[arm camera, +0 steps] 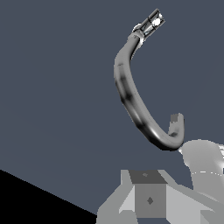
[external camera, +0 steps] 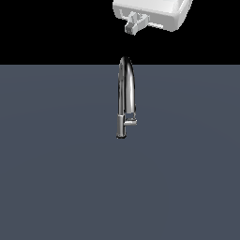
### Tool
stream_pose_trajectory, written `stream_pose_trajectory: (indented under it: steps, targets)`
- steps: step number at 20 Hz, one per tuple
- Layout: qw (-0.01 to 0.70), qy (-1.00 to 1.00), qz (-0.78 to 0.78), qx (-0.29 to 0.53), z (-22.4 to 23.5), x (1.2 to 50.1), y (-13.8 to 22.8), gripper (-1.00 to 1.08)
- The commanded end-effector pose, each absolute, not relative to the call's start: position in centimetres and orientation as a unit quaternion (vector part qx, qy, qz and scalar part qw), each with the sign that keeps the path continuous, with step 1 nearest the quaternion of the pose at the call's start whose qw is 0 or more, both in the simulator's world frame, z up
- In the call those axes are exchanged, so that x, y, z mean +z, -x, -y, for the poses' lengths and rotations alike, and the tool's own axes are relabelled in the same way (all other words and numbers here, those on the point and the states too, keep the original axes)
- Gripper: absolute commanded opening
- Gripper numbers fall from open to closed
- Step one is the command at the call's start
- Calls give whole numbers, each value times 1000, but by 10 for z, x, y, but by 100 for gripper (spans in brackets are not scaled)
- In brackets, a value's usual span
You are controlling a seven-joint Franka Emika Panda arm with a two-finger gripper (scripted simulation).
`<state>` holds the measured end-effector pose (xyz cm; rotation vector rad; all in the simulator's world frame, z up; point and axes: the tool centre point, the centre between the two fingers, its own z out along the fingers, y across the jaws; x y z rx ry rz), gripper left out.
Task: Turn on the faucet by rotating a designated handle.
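Simulated scene, dark grey counter [external camera: 51,178] under a black backdrop. Near the middle of the counter, closer to its far edge than its near one, stands the faucet [external camera: 125,89]: slim, chrome, upright, with a high arched spout reaching up to the far edge line. Low on its stem juts the handle [external camera: 131,122], a short chrome lever pointing toward the exterior view's right.

Above the faucet and nearer the exterior camera than it, well apart from it, hangs the gripper [external camera: 132,26] on the white arm, touching nothing and holding nothing. Cannot tell from either view how wide its jaws stand.

Seen from the wrist camera, the spout [arm camera: 131,92] curves away below, with grey parts of the hand in the foreground.

Apparently poised high to clear the arch before descending. Handle untouched; turning not yet begun, by the look of it.
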<state>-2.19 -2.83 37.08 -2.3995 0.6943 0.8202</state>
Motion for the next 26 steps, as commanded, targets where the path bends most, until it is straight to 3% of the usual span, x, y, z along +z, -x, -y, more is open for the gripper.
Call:
stream_pose_trajectory:
  steps: [1, 26]
  targets:
    - [271, 867, -272, 319, 32, 358, 11, -100]
    - [440, 613, -437, 490, 58, 183, -67, -100]
